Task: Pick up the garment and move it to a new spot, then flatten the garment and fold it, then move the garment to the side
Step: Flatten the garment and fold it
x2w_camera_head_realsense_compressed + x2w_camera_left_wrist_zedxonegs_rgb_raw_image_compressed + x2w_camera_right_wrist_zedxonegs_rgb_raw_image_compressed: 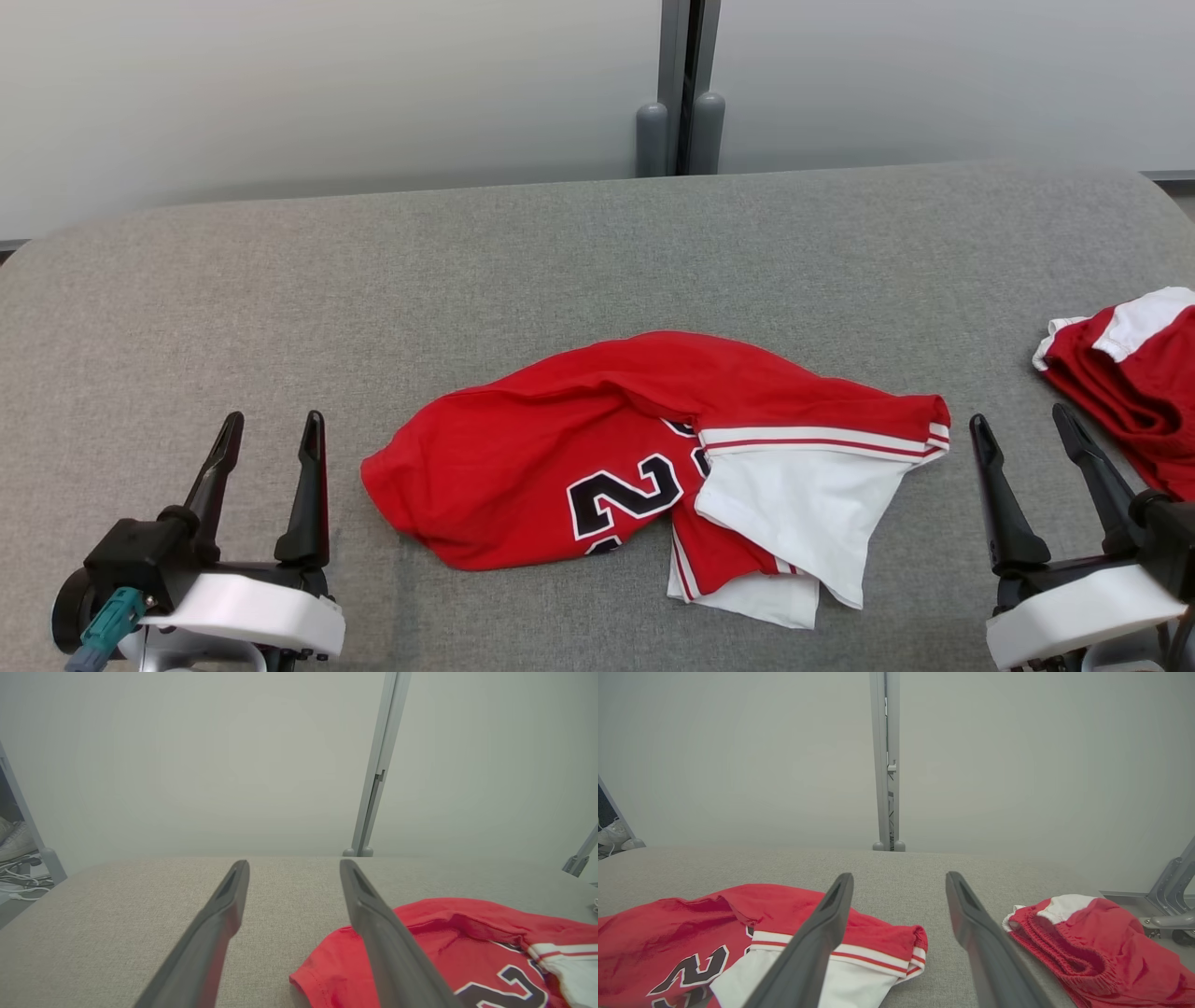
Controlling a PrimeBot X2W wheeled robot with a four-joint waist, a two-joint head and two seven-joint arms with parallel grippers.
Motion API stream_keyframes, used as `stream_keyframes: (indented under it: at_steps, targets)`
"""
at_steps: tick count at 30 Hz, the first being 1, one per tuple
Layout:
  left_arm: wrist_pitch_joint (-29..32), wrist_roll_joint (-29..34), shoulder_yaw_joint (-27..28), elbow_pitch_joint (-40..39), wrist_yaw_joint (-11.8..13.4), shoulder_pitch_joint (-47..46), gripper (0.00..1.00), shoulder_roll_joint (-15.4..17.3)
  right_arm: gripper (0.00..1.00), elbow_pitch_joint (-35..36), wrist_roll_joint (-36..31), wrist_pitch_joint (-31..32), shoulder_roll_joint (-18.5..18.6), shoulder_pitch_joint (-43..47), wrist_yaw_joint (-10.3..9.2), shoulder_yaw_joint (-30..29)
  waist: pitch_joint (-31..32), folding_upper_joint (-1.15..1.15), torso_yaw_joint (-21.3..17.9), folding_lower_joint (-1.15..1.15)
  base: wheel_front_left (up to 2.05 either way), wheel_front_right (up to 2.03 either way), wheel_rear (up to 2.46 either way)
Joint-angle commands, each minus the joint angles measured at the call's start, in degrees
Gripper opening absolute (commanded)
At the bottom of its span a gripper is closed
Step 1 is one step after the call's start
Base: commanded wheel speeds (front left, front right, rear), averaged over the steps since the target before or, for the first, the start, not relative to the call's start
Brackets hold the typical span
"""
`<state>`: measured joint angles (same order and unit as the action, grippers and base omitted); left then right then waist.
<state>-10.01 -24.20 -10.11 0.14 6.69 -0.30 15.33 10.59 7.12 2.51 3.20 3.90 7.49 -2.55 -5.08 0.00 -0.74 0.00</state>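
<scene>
- Closest to you, the left gripper [273,420] sat at the lower left, its two dark fingers spread wide with nothing between them.
- Over on the lower right, your right gripper [1019,417] was the same: fingers well apart and empty.
- Between the two lay the garment [523,457], a red jersey with a black, white-edged number. It was crumpled on the grey padded table [560,243], around the middle and towards the near edge.
- A white panel with red-striped trim was flopped over its right side, and more white poked out at the front.
- In your left wrist view, the left gripper [294,863] pointed across bare table. The garment [444,938] lay partly behind its right-hand finger.
- In your right wrist view, the right gripper [899,876] framed bare table too. The garment [668,924] ended with its striped trim just past the left-hand finger.
- A second garment [1130,373], red with white, was bunched at the table's right edge, just beyond your right gripper and apart from the jersey. The right wrist view showed its gathered waistband [1045,947].
- Behind the far edge, a grey post [686,84] stood between pale wall panels [327,84].
</scene>
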Motion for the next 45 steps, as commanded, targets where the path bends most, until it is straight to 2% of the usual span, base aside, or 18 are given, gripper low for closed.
stream_keyframes:
  at_steps: [1, 5, 10, 20, 30, 31, 32, 33, 40, 45]
  targets:
    - [0.46, -0.25, 0.09, 0.02, 0.29, -0.88, 1.00, 0.51, 1.00, 0.52, 0.40, 0.11, -0.06, 0.21, 0.02, -0.02, -0.28, 0.00, 0.08, 0.00, 0.00, 0.00, 0.00]
    - [1.54, -0.21, -0.07, 0.07, -0.06, -2.87, 1.00, 1.14, 1.00, 0.90, 0.55, 0.01, -0.11, -0.28, 0.02, -0.07, -1.03, 0.00, 0.11, 0.00, 0.00, 0.00, 0.00]
    - [5.70, -1.46, -1.16, 2.58, -2.20, -9.07, 1.00, 1.72, 1.00, 0.99, 0.67, -0.29, -0.15, -1.42, 0.02, 0.03, -2.78, 0.00, 0.03, 0.00, 0.00, 0.00, 0.00]
    - [20.32, -10.19, -3.43, 17.88, -8.06, -19.16, 1.00, 0.07, 1.00, -0.19, 1.17, -1.22, -0.16, -3.71, 0.02, 1.56, -5.52, 0.00, -1.71, 0.00, 0.00, 0.00, 0.00]
    - [29.60, -15.15, -4.83, 27.95, -10.50, -20.81, 1.00, -0.54, 1.00, -1.75, 2.09, -2.24, -0.16, -4.69, 0.02, 2.18, -6.35, 0.00, -2.89, 0.00, 0.00, 0.00, 0.00]
    - [30.13, -15.66, -4.93, 28.19, -10.83, -20.92, 0.79, -0.52, 1.00, -1.93, 2.09, -2.35, -0.16, -4.76, 0.02, 2.19, -6.42, 0.00, -2.97, 0.00, 0.00, 0.00, 0.00]
    - [30.39, -15.88, -5.05, 28.31, -11.12, -21.11, 0.36, -0.51, 1.00, -2.08, 2.33, -2.53, -0.16, -4.75, 0.02, 2.17, -6.47, 0.00, -3.03, 0.00, 0.00, 0.00, 0.00]
    - [29.98, -15.42, -5.24, 28.25, -11.25, -21.39, 0.00, -0.19, 1.00, -2.27, 2.48, -2.68, -0.15, -4.78, 0.02, 2.15, -6.53, 0.00, -3.08, 0.00, 0.00, 0.00, 0.00]
    - [22.53, -11.32, -5.71, 26.37, -10.86, -23.63, 0.00, 1.00, 1.00, -3.23, 3.03, -3.27, -0.16, -5.48, 0.02, 2.03, -6.54, 0.00, -3.34, 0.00, 0.00, 0.00, 0.00]
    - [21.60, -10.21, -6.19, 25.26, -10.35, -25.33, 0.00, 1.47, 1.00, -3.47, 3.18, -3.54, -0.16, -5.56, 0.02, 2.04, -6.03, 0.00, -3.56, 0.00, 0.00, 0.00, 0.00]
